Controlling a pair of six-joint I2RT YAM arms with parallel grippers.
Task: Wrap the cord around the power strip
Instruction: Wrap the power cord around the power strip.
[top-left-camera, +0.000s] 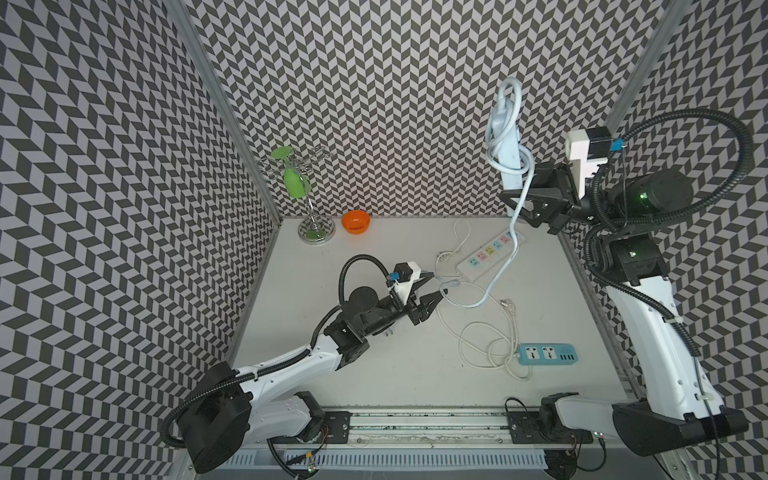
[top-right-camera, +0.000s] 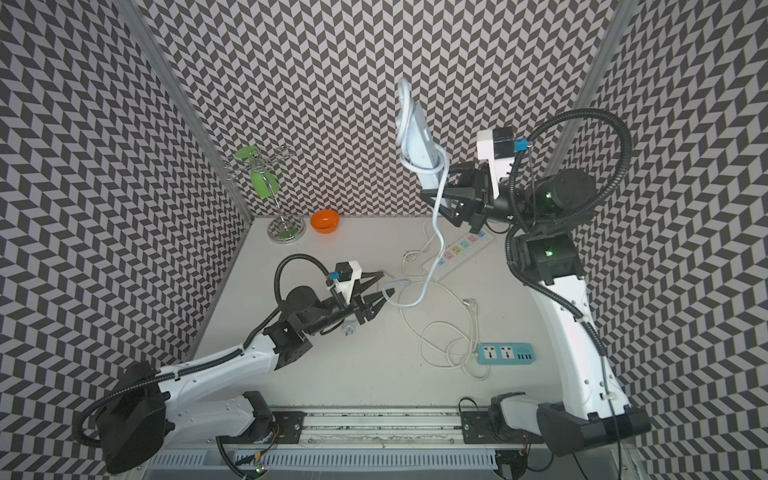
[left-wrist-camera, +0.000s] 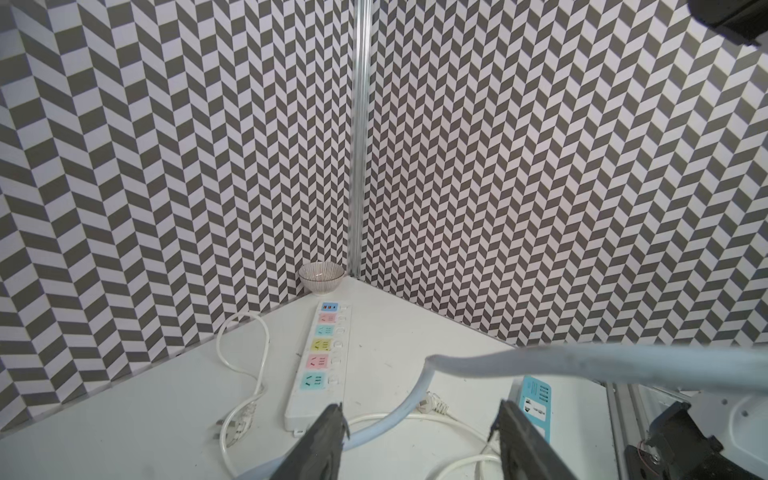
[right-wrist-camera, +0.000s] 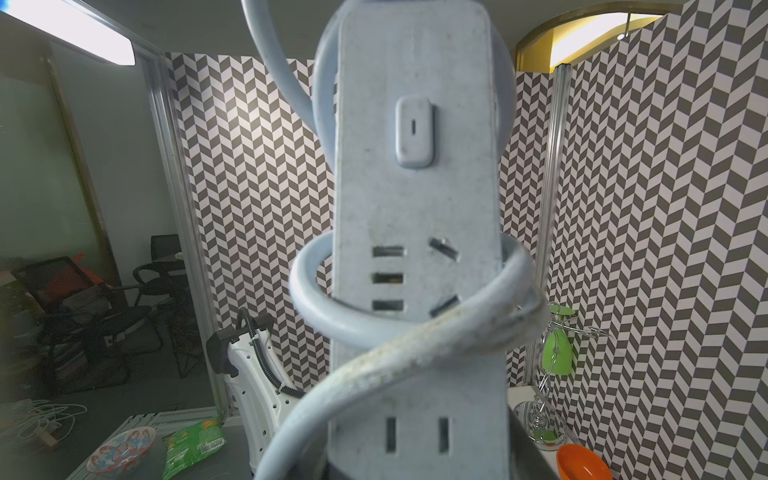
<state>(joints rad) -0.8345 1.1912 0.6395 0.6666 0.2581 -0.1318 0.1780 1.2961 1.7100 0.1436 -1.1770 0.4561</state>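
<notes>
Gripping power strip (right-wrist-camera: 415, 199), right hand (top-left-camera: 517, 203) closed

Both top views: mounted high overhead, looking steeply down on whole surface (top-left-camera: 395, 374) and both arms; framing nearly identical, shifted slightly sideways. Left wrist view: raised well above surface, facing far corner of patterned walls; wide white strip (left-wrist-camera: 320, 365) just ahead, shared with both top views. Right wrist view: raised, very near power strip (right-wrist-camera: 415, 208), which fills centre; cord (right-wrist-camera: 395, 359) blurred in foreground; orange bowl (right-wrist-camera: 582, 463) shared with both top views.
</notes>
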